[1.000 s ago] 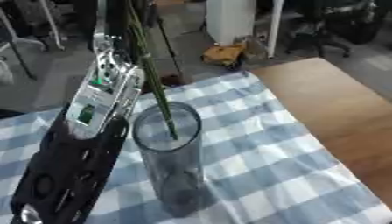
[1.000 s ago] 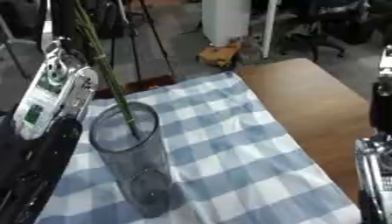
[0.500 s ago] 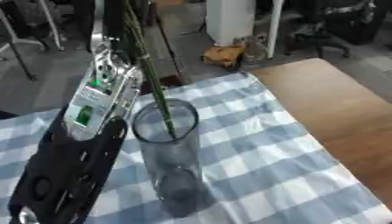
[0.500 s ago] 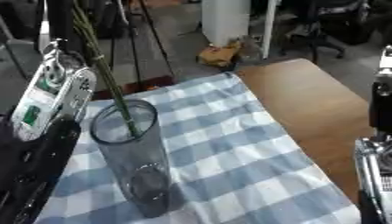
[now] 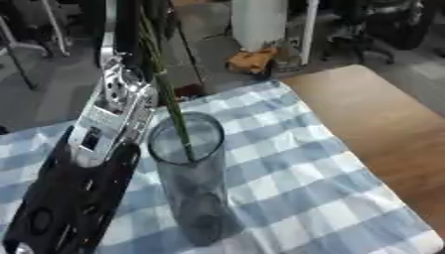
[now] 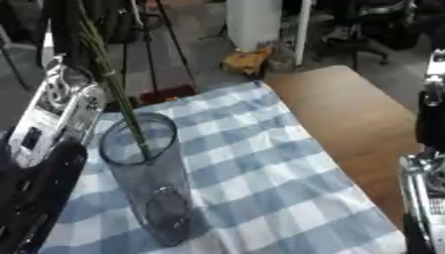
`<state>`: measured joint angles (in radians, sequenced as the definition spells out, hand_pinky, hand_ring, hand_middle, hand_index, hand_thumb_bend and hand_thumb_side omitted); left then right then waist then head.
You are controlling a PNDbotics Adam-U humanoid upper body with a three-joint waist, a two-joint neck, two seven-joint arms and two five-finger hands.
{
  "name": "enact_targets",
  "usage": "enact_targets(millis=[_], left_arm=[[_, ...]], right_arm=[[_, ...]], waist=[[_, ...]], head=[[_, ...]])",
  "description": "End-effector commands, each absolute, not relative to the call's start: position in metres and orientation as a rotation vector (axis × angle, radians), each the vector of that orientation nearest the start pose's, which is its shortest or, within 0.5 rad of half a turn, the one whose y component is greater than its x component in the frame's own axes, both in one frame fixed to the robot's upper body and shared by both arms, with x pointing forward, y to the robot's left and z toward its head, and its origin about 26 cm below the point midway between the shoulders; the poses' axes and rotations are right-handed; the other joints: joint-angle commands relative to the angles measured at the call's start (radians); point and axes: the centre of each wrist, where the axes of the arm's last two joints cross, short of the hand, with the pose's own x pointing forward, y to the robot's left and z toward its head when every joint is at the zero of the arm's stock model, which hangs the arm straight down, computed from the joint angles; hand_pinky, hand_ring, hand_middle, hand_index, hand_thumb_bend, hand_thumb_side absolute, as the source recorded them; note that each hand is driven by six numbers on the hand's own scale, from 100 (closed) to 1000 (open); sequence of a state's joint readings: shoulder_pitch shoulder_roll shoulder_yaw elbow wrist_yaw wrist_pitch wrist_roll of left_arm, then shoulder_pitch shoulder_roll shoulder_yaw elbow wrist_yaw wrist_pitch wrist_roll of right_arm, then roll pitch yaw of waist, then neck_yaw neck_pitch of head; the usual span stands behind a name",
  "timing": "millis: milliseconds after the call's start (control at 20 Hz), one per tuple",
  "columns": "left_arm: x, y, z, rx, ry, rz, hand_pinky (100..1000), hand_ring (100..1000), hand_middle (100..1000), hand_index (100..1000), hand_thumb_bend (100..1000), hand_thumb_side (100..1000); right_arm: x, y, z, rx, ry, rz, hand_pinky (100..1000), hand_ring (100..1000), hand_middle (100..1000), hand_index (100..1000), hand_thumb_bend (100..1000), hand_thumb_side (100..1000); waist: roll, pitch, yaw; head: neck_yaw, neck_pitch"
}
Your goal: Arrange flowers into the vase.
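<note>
Well below left hand's grip, stems [image 5: 170, 104] enter vase [image 5: 195, 183].

Clear glass vase [image 6: 149, 191] stands upright on blue-white checked cloth [image 6: 260, 168], left of centre. Green flower stems [image 6: 113, 89] run from top left down into the vase mouth, lower ends inside the glass. Left arm [image 6: 39, 163] comes up the left edge just beside the vase; its hand is out of frame at the top. Right arm [image 6: 426, 163], black and silver, sits at the right edge over bare wooden table [image 6: 356, 114].
</note>
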<state>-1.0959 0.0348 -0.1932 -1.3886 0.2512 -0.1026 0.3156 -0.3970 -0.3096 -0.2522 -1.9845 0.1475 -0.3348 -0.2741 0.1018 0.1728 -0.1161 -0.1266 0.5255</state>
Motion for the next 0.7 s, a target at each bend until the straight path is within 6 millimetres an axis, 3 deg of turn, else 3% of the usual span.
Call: enact_targets(millis=[50,700], left_arm=[[0.3978,0.0620,0.3212,-0.502,-2.438,-0.092,100,100,100,100,100,787],[0.4009,0.0635,0.3114,-0.619,-2.497,-0.077,100,100,100,100,100,781]], right_arm=[[0.3003,-0.3105,0.2504,0.748,3.347,0.043,823,818,537,812,100,718],[0.3003,-0.3108,0.2505,0.754,3.344,0.048,823,819,535,812,100,718]], waist=[[-0.013,-0.012,0.001],[-0.010,-0.004,0.000]], head=[[-0.006,-0.014],[-0.013,-0.027]])
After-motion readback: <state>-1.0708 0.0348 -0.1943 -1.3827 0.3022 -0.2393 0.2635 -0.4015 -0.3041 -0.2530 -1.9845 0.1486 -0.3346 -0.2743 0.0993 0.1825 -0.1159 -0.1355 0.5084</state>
